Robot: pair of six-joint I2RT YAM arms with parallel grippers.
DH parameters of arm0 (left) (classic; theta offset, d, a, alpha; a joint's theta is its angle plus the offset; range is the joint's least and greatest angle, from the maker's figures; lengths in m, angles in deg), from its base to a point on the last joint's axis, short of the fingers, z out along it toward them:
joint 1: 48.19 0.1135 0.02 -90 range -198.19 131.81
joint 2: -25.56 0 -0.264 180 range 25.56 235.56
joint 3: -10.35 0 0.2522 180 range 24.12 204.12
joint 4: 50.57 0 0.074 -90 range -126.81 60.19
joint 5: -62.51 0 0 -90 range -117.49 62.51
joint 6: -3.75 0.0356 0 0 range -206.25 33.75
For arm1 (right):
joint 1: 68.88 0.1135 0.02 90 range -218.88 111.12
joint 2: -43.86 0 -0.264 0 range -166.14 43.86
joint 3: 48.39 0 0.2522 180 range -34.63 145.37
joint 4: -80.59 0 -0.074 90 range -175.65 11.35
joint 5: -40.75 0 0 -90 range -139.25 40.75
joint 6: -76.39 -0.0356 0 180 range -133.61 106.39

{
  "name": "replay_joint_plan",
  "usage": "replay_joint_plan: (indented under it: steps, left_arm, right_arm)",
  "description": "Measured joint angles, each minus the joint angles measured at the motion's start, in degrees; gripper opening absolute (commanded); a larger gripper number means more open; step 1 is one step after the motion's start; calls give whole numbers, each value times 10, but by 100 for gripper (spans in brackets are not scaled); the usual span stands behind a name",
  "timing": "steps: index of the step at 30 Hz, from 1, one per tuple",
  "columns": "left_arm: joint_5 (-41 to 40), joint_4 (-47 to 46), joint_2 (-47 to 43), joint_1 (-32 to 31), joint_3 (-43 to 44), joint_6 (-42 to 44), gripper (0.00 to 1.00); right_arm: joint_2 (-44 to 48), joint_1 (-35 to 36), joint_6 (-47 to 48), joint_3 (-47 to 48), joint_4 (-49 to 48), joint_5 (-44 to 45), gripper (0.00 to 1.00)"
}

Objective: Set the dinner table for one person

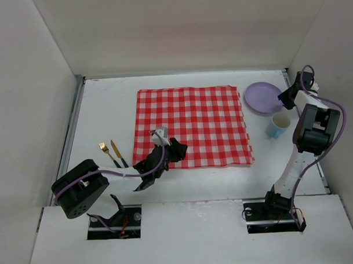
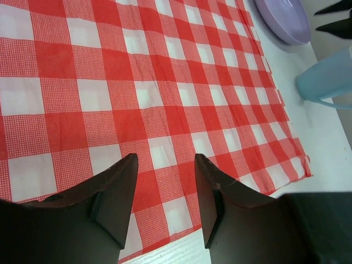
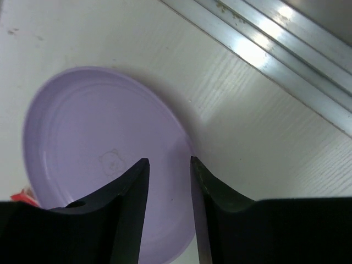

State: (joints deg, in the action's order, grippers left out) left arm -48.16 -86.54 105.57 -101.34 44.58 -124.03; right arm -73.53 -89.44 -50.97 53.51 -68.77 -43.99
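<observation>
The white dinner table (image 1: 106, 111) carries a red-and-white checked cloth (image 1: 193, 117) in its middle. A purple plate (image 1: 262, 98) lies at the far right, with a light blue cup (image 1: 278, 125) just in front of it. A gold fork (image 1: 107, 153) and knife (image 1: 118, 152) lie left of the cloth. My left gripper (image 1: 178, 150) is open and empty over the cloth's near edge (image 2: 165, 159). My right gripper (image 1: 286, 98) is open and empty over the plate's (image 3: 93, 132) right rim (image 3: 169, 160).
Metal rails (image 3: 275, 44) run along the table's side edges, one close to the right of the plate. The plate (image 2: 283, 19) and cup (image 2: 327, 77) also show in the left wrist view beyond the cloth (image 2: 165, 82). White walls enclose the table.
</observation>
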Motion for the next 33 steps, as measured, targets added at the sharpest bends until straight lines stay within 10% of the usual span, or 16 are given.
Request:
replay_joint_plan:
  steps: [19,33]
  left_arm:
    - [-18,-15,-25,1,-15,-2,45]
    - [-23,-16,-35,11,-21,-2,45]
  right_arm:
    - [-53,18,8,95,114,-3,46]
    - [-155,49,61,254,246,39,12]
